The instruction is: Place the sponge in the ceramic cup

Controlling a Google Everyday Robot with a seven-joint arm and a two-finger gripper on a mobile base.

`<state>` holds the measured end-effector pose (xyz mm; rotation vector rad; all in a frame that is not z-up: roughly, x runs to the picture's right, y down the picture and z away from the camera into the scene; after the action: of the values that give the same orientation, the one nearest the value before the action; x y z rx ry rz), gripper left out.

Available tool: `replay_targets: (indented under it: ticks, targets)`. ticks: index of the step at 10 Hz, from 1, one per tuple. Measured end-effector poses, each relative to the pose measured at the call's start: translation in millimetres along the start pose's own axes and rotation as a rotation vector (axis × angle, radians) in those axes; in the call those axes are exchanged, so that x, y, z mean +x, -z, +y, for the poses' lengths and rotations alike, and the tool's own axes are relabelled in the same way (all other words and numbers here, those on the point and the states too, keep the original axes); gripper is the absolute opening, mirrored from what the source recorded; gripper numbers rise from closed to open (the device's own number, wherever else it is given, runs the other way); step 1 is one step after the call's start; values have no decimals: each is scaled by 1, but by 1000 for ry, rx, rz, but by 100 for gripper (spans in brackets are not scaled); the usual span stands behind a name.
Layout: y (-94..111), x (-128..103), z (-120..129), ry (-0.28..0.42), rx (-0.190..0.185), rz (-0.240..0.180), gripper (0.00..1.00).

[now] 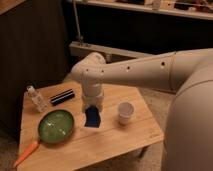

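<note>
Pinching the sponge [91, 119], the hand [93, 107] hangs near the ceramic cup [125, 112]. The sponge is not inside the cup; that part is left.

**Entry 1.** Hand [93, 106], over the table [115, 139] between the green bowl [56, 126] and the ceramic cup [125, 112]. The wrist housing masks the fingers. It is clamped on the sponge [92, 119], whose top edge vanishes into the grip (the lower part hangs tilted).

**Entry 2.** Arm [145, 70]: the shoulder end and body are cut off by the right and bottom edges.

**Entry 3.** Orange item [25, 153], at the table's near-left corner: too blurred to identify.

**Entry 4.** Dark bar [63, 96]: kind undeterminable.

**Entry 5.** Clear bottle [37, 99]: label unreadable.

**Entry 6.** Shelf [150, 7]: cropped by the top edge, contents indistinct.
</note>
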<state>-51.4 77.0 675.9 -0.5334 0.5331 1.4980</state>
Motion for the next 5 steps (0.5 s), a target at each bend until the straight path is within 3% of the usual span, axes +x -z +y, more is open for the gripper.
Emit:
replay_targets:
  ticks: [2, 5]
  targets:
    - [13, -4, -5, -7, 6, 2, 0]
    - [13, -4, -4, -4, 6, 3, 0]
